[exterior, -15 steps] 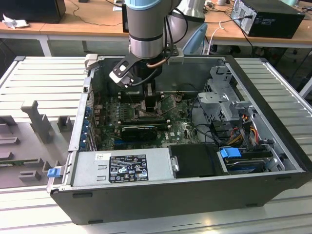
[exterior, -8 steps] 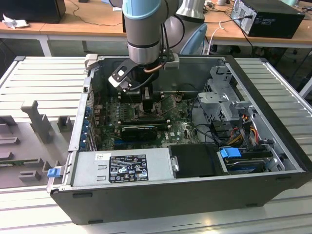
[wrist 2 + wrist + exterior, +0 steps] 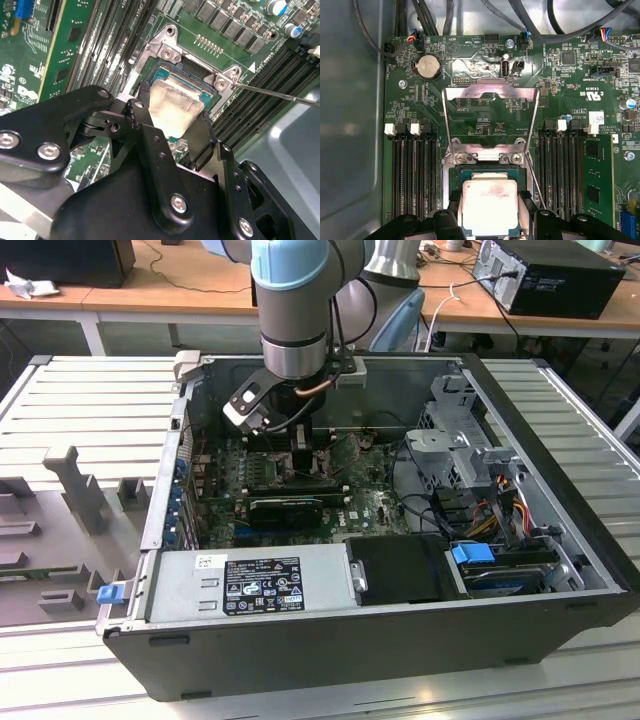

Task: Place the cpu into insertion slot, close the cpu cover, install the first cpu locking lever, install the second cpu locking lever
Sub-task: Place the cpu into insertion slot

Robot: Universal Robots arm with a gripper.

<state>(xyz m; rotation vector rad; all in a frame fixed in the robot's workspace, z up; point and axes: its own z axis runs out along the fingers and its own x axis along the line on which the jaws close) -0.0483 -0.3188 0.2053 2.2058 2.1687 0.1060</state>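
Note:
Inside the open computer case [image 3: 560, 570] the arm reaches down to the green motherboard [image 3: 370, 502], where my gripper [image 3: 304, 440] hangs. In both wrist views the cpu [image 3: 175, 107] [image 3: 489, 207], a pale silvery square, sits between my black fingers [image 3: 141, 102], with my gripper [image 3: 172, 120] [image 3: 490, 212] shut on it. It is directly over the insertion slot [image 3: 490, 173] [image 3: 167, 76], held above the socket's rim. The cpu cover [image 3: 490, 92] stands swung open beyond the socket. Thin wire locking levers [image 3: 536, 117] [image 3: 280, 94] are raised beside it.
Long black memory slots [image 3: 412, 175] [image 3: 570, 170] flank the socket on both sides. A black card [image 3: 288, 508], the power supply [image 3: 250, 585], a drive cage [image 3: 460, 440] and loose cables [image 3: 500, 510] crowd the case. A round battery [image 3: 428, 66] lies past the cover.

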